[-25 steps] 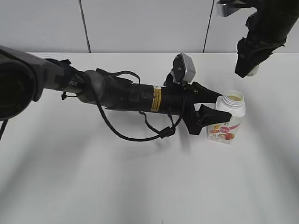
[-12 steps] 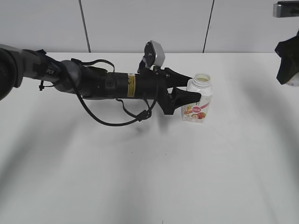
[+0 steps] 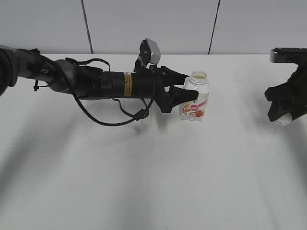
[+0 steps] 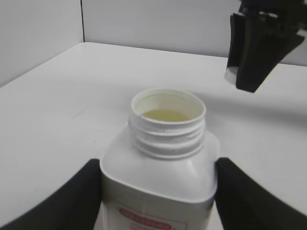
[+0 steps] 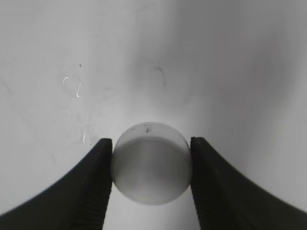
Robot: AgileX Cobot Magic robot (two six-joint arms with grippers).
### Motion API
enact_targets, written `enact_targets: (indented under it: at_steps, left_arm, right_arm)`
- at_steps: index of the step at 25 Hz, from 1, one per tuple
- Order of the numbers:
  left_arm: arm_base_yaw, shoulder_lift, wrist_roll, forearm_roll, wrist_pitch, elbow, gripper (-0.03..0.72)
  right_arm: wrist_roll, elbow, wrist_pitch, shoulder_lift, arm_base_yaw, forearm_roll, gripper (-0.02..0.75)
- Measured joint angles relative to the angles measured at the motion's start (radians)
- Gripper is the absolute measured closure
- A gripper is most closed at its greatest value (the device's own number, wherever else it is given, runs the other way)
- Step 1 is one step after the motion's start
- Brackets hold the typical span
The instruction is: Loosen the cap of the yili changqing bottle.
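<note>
The yili changqing bottle (image 3: 195,102) stands upright on the white table, its threaded neck open with pale liquid inside (image 4: 163,139). My left gripper (image 3: 188,92) is shut on the bottle's body, one black finger on each side (image 4: 72,201). The white cap (image 5: 152,163) is off the bottle. My right gripper (image 5: 152,165) is shut on the cap, low over the table at the far right (image 3: 285,117). In the left wrist view the right gripper (image 4: 256,52) hangs beyond the bottle with a bit of the cap showing.
The white table (image 3: 144,177) spreads around, with a grey panelled wall (image 3: 144,24) behind its far edge. The left arm's body and looping cable (image 3: 110,86) lie across the table's left half.
My left gripper has drawn the bottle to the left and farther back. My right gripper has moved right and come down toward the table with the cap.
</note>
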Motion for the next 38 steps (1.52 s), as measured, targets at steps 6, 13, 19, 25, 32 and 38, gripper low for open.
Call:
enact_targets:
  at_steps: [6, 13, 19, 25, 32, 38]
  left_arm:
    - [0.000, 0.000, 0.000, 0.000, -0.004, 0.000, 0.251]
    - [0.000, 0.000, 0.003, 0.008, -0.020, 0.000, 0.251]
    - [0.000, 0.000, 0.003, 0.017, -0.028, 0.000, 0.251]
    - [0.003, 0.000, -0.041, 0.045, -0.022, 0.000, 0.084]
    - [0.055, -0.006, -0.083, 0.227, -0.035, 0.000, 0.059]
    - [0.151, -0.078, -0.158, 0.349, -0.060, 0.000, 0.097]
  right_arm:
    - [0.012, 0.019, -0.071, 0.104, 0.000, 0.010, 0.348]
    - [0.013, 0.020, -0.115, 0.125, 0.000, 0.034, 0.349]
    - [0.013, 0.020, -0.117, 0.125, 0.000, 0.037, 0.228]
    - [0.012, 0.020, -0.104, 0.125, 0.000, 0.038, 0.162]
    - [0.012, 0.020, -0.081, 0.095, 0.000, 0.038, 0.160]
    - [0.012, 0.020, -0.079, 0.031, 0.000, 0.038, 0.160]
